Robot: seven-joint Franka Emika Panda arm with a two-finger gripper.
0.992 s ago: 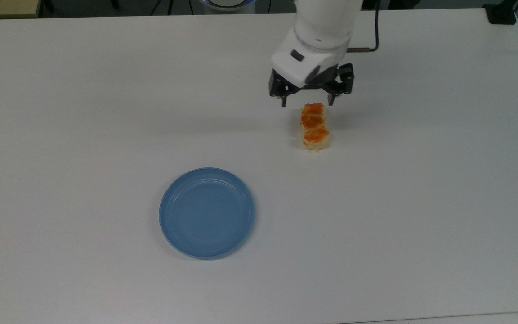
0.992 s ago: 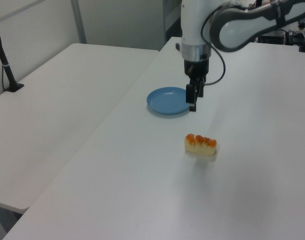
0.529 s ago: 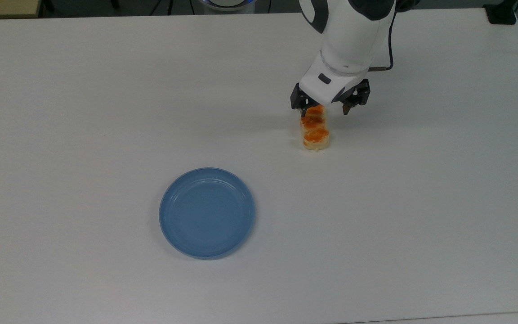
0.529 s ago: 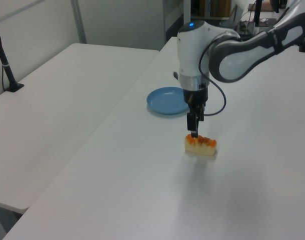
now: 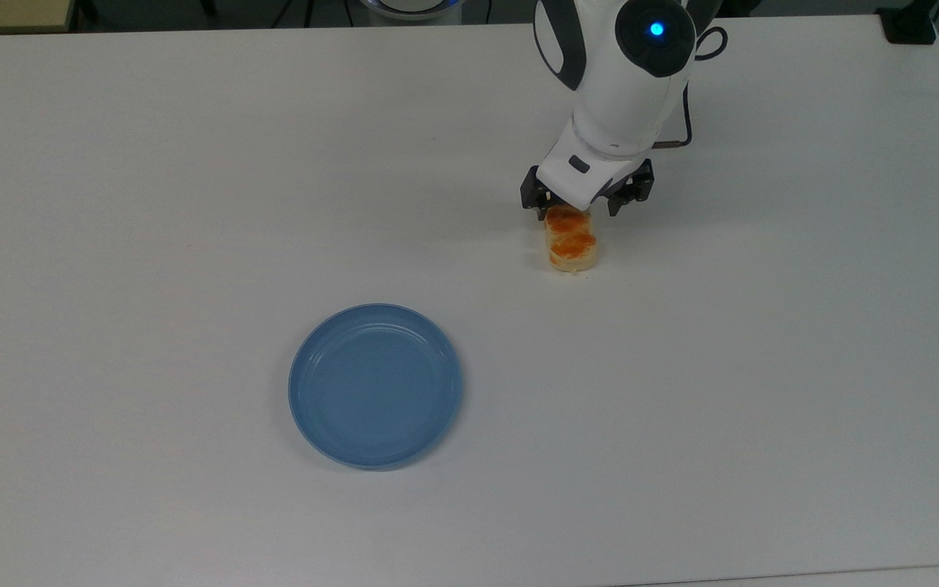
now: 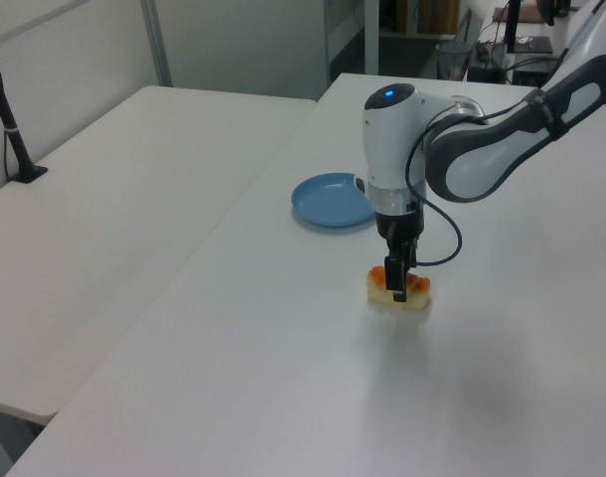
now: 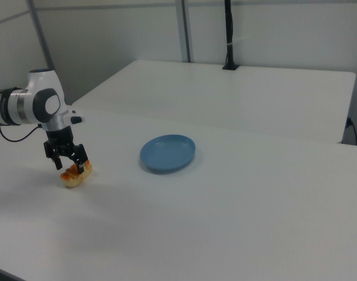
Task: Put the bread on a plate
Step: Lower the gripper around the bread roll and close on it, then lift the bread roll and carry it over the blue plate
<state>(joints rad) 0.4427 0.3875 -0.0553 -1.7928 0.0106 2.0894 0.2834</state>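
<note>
Grasp step: gripper (image 5: pixel 571 210) spread wide, jaws straddling the far end of the bread (image 5: pixel 572 242) on the table (image 5: pixel 192 163) at upper right of the top view, plate (image 5: pixel 375 385) well apart at lower centre; next, clamp and lift.

I see the bread (image 5: pixel 572 241) on the table (image 5: pixel 192 163), up and to the top view's right of the plate (image 5: pixel 375 385), well apart; my gripper (image 5: pixel 572 209) straddles its far end.

White rounded arm (image 5: pixel 624 81) with dark grey joints, a blue light, black cable and black end effector (image 5: pixel 571 205).
</note>
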